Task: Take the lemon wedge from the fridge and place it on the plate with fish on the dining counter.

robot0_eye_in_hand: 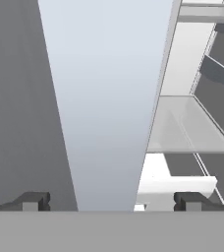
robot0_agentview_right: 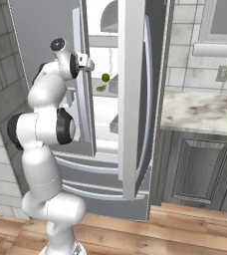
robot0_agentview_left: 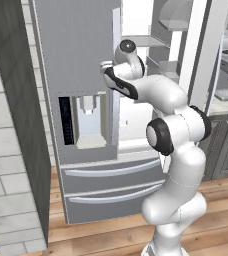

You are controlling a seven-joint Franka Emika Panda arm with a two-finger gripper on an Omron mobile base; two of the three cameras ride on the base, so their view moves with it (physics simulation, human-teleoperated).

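The fridge (robot0_agentview_left: pixel 86 125) stands with its right door (robot0_agentview_right: pixel 133 99) swung open and its left door (robot0_agentview_left: pixel 78 75) closed. The claw (robot0_eye_in_hand: pixel 111 201) is up at the inner edge of the left door, its two fingertips (robot0_eye_in_hand: pixel 33 201) spread wide, one on either side of that door's pale edge, holding nothing. In the left base view the claw (robot0_agentview_left: pixel 106 66) sits against that same door edge, above the dispenser (robot0_agentview_left: pixel 88 122).

The lemon wedge (robot0_agentview_right: pixel 101 87) lies inside the fridge on a white shelf (robot0_agentview_right: pixel 105 92), just beyond the left door edge and slightly lower than the claw (robot0_agentview_right: pixel 90 63). A small round green fruit (robot0_agentview_right: pixel 105 77) sits just above the wedge. The wedge and the claw are near each other but apart.

Right of the fridge, a marble-topped counter (robot0_agentview_right: pixel 200 112) runs over dark cabinets (robot0_agentview_right: pixel 195 169).
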